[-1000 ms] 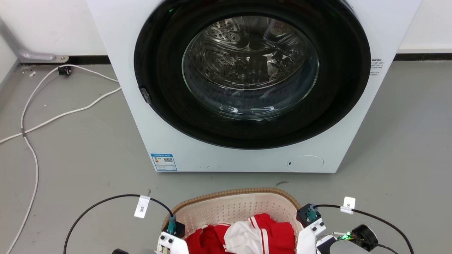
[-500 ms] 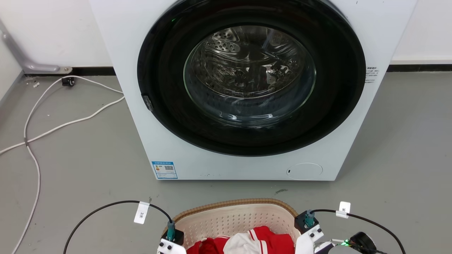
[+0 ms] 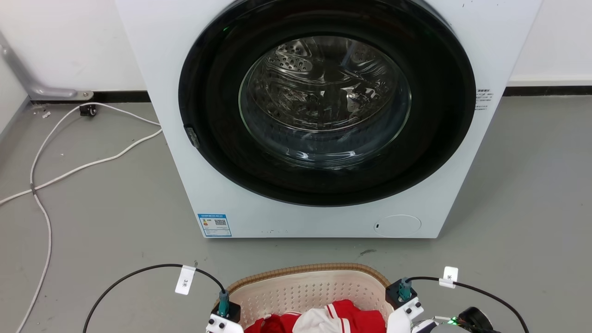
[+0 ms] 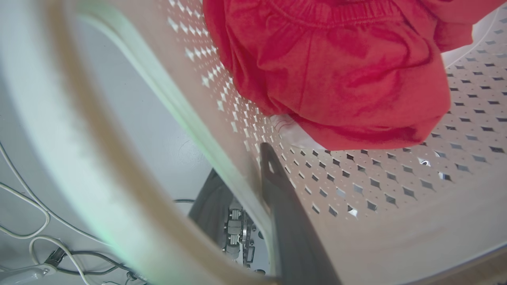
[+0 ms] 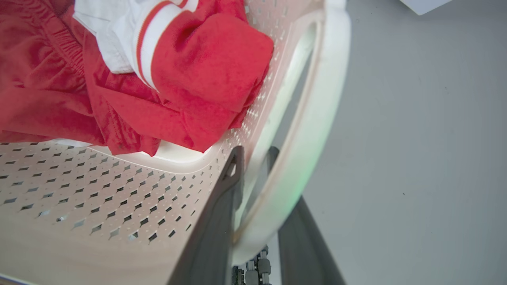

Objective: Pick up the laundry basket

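The laundry basket [image 3: 305, 287] is clenched at each side rim by the left pincer [image 4: 242, 166] and the right pincer [image 5: 253, 155].

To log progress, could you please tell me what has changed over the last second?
The whole head view slid down, washing machine included, so the camera moved. The laundry basket slid slightly further down; whether it was lifted cannot be told. Nothing was visibly taken or let go. The red clothes remain inside it, and the machine's door stays shut.
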You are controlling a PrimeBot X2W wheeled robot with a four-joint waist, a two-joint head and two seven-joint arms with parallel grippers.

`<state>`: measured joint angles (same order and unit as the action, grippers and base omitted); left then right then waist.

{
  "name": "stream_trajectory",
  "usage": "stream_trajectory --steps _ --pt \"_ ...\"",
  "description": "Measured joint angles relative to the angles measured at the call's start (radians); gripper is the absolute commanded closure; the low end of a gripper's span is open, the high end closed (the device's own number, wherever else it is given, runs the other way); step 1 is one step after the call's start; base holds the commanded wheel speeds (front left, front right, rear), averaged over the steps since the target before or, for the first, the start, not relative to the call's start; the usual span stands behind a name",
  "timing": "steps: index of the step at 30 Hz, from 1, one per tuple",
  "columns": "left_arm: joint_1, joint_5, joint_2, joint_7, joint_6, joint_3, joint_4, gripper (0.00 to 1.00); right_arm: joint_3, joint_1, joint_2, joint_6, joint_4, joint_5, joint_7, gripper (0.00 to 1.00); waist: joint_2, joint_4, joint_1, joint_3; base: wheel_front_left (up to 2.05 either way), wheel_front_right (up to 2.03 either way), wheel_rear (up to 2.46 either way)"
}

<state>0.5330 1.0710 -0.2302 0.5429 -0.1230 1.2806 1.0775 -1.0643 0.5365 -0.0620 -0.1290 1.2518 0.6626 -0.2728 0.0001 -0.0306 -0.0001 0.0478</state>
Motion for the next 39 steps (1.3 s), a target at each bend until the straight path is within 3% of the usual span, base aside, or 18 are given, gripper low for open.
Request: stream_trajectory --steps 39 --pt "0.004 0.000 0.004 -0.006 0.000 0.000 0.000 1.00 -0.108 0.024 0.000 0.000 0.030 0.108 0.027 1.00 0.0000 0.002 0.0001 -0.019 0.00 0.00 0.00"
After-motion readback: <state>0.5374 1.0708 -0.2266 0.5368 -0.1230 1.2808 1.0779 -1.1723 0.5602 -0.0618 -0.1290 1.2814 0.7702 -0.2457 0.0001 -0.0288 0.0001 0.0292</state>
